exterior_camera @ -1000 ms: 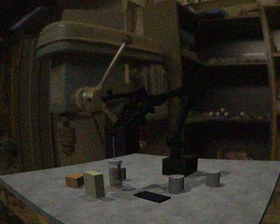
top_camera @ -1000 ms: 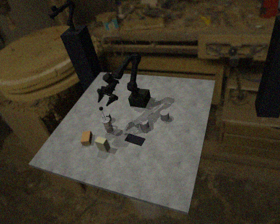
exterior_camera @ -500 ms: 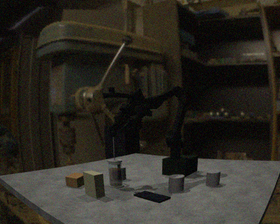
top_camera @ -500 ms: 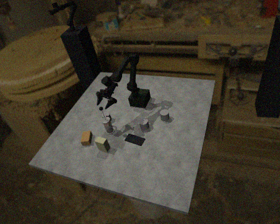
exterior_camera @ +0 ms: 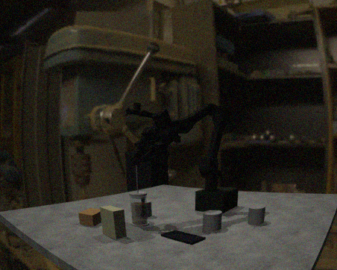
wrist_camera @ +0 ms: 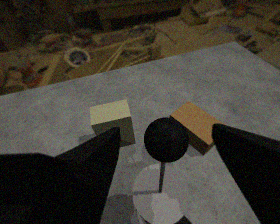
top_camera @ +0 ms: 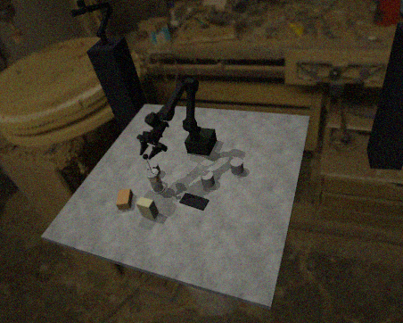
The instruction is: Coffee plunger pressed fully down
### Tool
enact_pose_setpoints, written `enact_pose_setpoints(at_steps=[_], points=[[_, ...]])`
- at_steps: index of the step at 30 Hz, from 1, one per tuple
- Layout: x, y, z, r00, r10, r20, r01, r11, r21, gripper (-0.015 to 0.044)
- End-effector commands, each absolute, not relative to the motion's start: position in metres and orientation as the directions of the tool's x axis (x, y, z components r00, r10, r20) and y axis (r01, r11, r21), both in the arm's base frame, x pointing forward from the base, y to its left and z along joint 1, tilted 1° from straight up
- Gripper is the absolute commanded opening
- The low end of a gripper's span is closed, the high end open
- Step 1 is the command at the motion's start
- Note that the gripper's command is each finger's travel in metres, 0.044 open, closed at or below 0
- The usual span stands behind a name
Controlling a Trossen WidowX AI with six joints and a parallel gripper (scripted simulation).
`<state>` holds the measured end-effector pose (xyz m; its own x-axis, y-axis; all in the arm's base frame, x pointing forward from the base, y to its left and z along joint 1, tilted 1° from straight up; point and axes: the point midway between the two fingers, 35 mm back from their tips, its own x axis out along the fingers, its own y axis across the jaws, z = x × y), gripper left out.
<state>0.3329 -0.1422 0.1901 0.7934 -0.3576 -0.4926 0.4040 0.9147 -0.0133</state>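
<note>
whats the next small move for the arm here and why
Probably ease the gripper straight down a little further onto the plunger knob. In the wrist view the black knob sits between the jaws with a gap on each side, so nothing is held. The rod stands tall above the coffee press, so the plunger is not yet pressed.

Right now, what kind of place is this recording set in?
Most likely a dim workshop. A drill press with a long feed lever stands behind the table, a cluttered wooden workbench runs along the back, and round wooden slabs are stacked beside it.
</note>
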Motion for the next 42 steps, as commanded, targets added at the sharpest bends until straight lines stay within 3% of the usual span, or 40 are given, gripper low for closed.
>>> enact_pose_setpoints(at_steps=[1,5,42], points=[[0.334,-0.142,0.191,0.795,-0.357,-0.490,0.401,0.916,-0.017,0.0204],[0.334,-0.142,0.191,0.795,-0.357,-0.490,0.401,0.916,-0.017,0.0121],[0.342,-0.147,0.149,0.796,-0.357,-0.489,0.401,0.916,-0.017,0.0121]])
